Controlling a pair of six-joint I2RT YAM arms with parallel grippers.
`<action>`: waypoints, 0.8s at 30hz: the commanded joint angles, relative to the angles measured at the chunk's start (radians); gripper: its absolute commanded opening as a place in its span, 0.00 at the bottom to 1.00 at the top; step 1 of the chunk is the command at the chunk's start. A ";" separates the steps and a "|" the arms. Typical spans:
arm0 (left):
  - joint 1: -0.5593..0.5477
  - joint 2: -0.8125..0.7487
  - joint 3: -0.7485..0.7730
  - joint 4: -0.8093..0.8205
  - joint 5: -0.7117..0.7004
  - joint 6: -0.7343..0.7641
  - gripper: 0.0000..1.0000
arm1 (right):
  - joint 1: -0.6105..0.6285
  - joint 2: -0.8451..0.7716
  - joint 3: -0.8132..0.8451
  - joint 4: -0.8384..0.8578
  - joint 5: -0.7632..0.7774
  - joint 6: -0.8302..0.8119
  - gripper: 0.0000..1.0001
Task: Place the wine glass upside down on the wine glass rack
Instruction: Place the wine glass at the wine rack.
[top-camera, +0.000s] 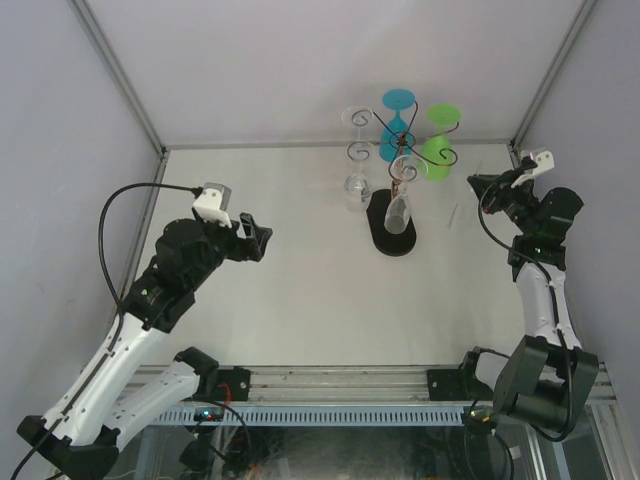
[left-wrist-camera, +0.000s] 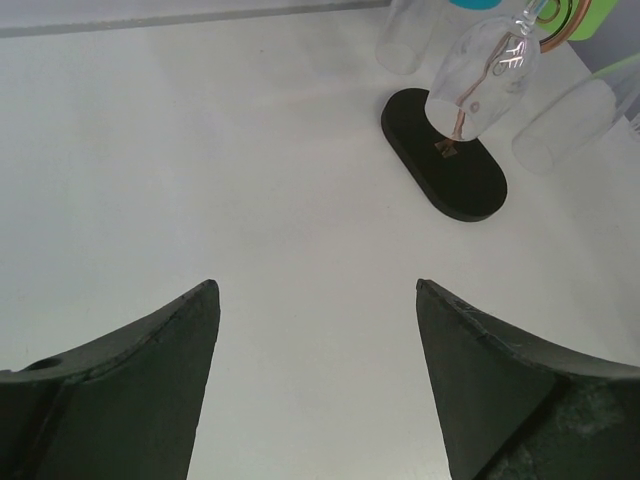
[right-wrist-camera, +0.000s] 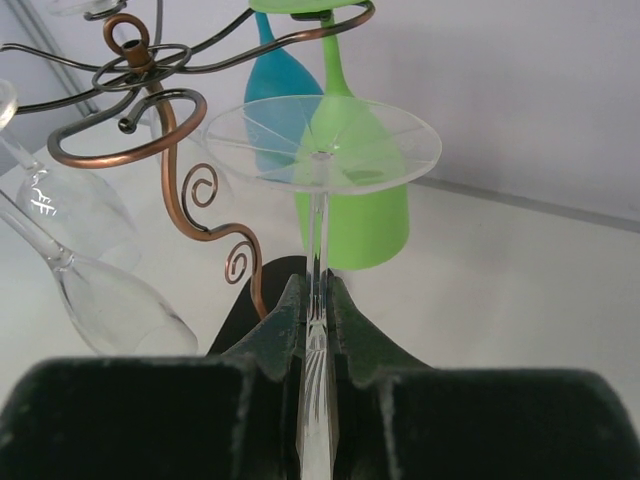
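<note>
My right claw (right-wrist-camera: 318, 292) is clamped tight on the thin stem of a clear wine glass (right-wrist-camera: 322, 145). The 2 fingers press on the stem from either side, and its round foot stands out just ahead of my fingertips. The bowl is hidden behind the claw, so I cannot tell how it lies.

The wine glass rack (right-wrist-camera: 140, 62) is just ahead and to the left of this claw. Its copper-coloured curled arms spread from a hub above the level of the foot I hold, and the foot is near the closest arm but apart from it. Directly beyond the foot a green glass (right-wrist-camera: 350, 205) hangs upside down from the rack, with a blue glass (right-wrist-camera: 272, 110) behind it. Left of the claw, 2 clear glasses (right-wrist-camera: 110, 300) hang tilted, bowls down.

My left claw (left-wrist-camera: 315, 290) is spread wide and holds nothing, its 2 dark fingers poised above the bare white table (left-wrist-camera: 200, 150). From this claw the rack's black oval base (left-wrist-camera: 470, 190) lies well ahead and to the right. 1 clear bowl hangs over the base, and the other glasses are farther off along the top edge of this view.
</note>
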 joint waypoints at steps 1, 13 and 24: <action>0.014 0.000 -0.020 0.022 0.024 -0.015 0.83 | -0.021 0.030 0.076 0.110 -0.117 0.008 0.00; 0.015 0.009 -0.021 0.024 0.044 -0.016 1.00 | -0.038 0.141 0.147 0.138 -0.225 -0.046 0.00; 0.015 0.014 -0.024 0.025 0.056 -0.015 1.00 | 0.061 0.246 0.225 0.146 -0.239 -0.077 0.00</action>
